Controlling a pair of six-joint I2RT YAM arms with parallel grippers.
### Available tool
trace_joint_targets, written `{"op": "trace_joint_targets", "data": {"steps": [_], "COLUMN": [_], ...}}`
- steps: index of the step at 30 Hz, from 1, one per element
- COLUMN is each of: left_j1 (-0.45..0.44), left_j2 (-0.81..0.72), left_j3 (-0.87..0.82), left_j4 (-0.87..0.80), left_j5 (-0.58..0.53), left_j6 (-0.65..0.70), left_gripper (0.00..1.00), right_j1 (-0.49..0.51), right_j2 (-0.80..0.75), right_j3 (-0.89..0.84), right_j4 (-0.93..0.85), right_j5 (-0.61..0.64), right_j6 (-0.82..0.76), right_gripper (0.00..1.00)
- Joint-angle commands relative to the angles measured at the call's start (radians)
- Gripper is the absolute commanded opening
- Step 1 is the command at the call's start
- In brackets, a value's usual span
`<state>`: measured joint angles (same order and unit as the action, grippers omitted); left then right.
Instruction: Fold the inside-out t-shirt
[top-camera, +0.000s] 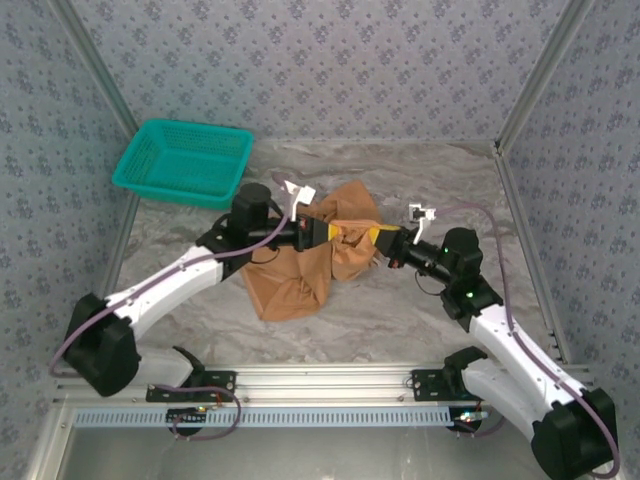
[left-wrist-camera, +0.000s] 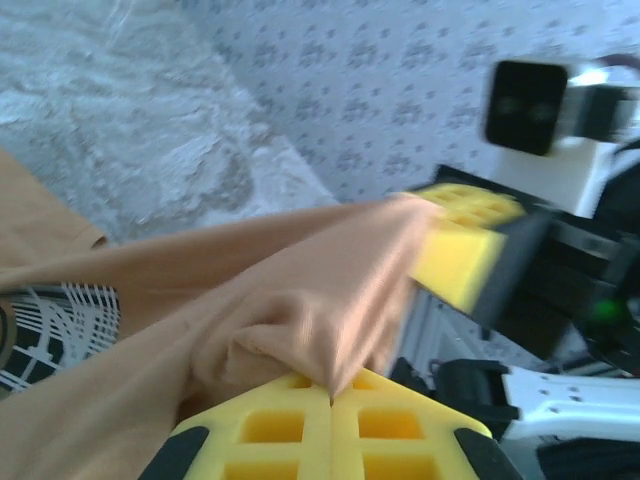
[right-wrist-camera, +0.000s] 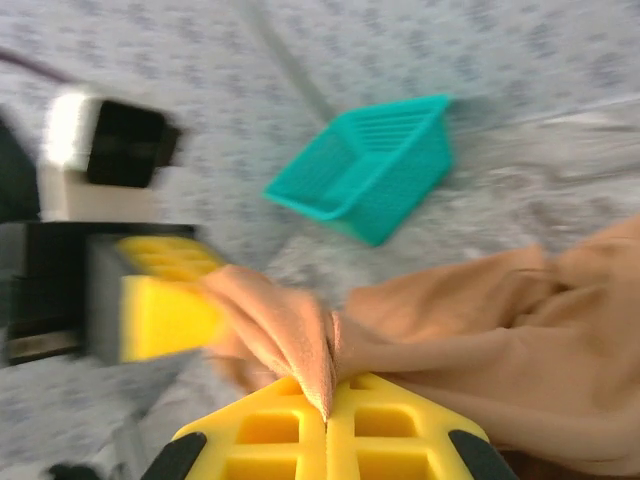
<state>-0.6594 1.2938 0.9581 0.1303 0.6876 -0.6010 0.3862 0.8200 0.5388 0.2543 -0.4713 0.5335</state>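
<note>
**Inside-out t-shirt pinched by both grippers at mid-worktop**

The inside-out t-shirt lies bunched near the middle of the worktop, a tan heap whose sleeves, neck and hem cannot be told apart. The left gripper has its yellow pads pressed together on a raised fold of the cloth. The right gripper is clamped the same way on another ridge, facing the left one with the fabric stretched between them. Both wrist views are blurred. At the left edge of the left wrist view a black-and-white striped patch is cut off and unclear. A teal basket sits at the far left corner, apart from the shirt.
</note>
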Motion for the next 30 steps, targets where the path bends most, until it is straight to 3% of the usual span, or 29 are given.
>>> {"op": "trace_joint_targets", "data": {"steps": [1,4,8,11,15,18,23,30], "left_j1": [0.011,0.013,0.013,0.013,0.013,0.014,0.015,0.014], "left_j2": [-0.100,-0.094,-0.061,-0.048,-0.034,-0.027,-0.033,-0.041], "left_j3": [-0.016,-0.015,-0.017,-0.017,-0.015,-0.015,-0.014,-0.006], "left_j4": [0.100,0.139,0.178,0.165,0.175,0.177,0.172,0.150], "left_j5": [0.160,0.217,0.239,0.199,0.166,0.163,0.165,0.161], "left_j6": [-0.043,-0.113,-0.162,-0.161,-0.184,-0.187,-0.182,-0.170], "left_gripper": [0.00,0.00,0.00,0.00,0.00,0.00,0.00,0.00], "right_j1": [0.020,0.064,0.153,0.205,0.225,0.241,0.243,0.240], "right_j2": [-0.012,0.053,0.188,0.168,-0.003,-0.080,0.005,0.103], "right_j3": [0.082,0.136,0.303,0.332,0.268,0.205,0.197,0.206], "right_j4": [-0.253,-0.321,-0.588,-0.666,-0.622,-0.521,-0.431,-0.356], "right_j5": [0.285,0.352,0.522,0.552,0.407,0.238,0.145,0.130], "right_j6": [-0.176,-0.237,-0.302,-0.366,-0.463,-0.481,-0.456,-0.452], "right_gripper": [0.00,0.00,0.14,0.24,0.35,0.33,0.29,0.35]}}
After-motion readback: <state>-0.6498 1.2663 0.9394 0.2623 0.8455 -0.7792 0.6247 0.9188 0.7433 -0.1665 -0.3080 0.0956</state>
